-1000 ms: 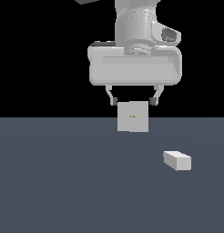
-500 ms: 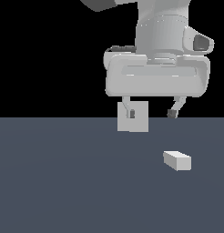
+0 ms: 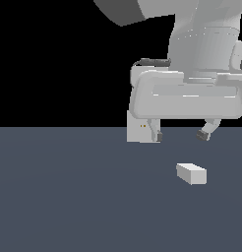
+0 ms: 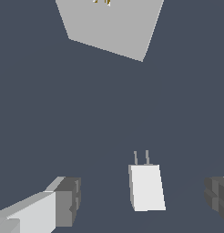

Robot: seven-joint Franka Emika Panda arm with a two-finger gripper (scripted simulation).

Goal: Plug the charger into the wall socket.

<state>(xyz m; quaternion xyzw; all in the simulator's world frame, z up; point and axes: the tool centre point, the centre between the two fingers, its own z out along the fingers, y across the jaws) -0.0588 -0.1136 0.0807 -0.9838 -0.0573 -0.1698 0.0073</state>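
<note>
The charger (image 3: pixel 192 173) is a small white block lying on the dark floor; in the wrist view the charger (image 4: pixel 146 186) shows two thin prongs pointing toward the wall socket. The wall socket (image 3: pixel 140 129) is an upright pale plate, partly hidden behind the gripper body; in the wrist view the wall socket (image 4: pixel 111 25) shows two yellowish dots at the frame's edge. My gripper (image 3: pixel 180 135) hangs open above the charger, fingers spread wide, with the block below the gap between them. Both fingertips show, one on either side of the charger; nothing is held.
The dark grey floor (image 3: pixel 69 197) spreads around both things. Nothing else stands on it in either view.
The gripper has moved toward the exterior view's right and come nearer and lower, from in front of the socket to above the charger. The charger has not moved.
</note>
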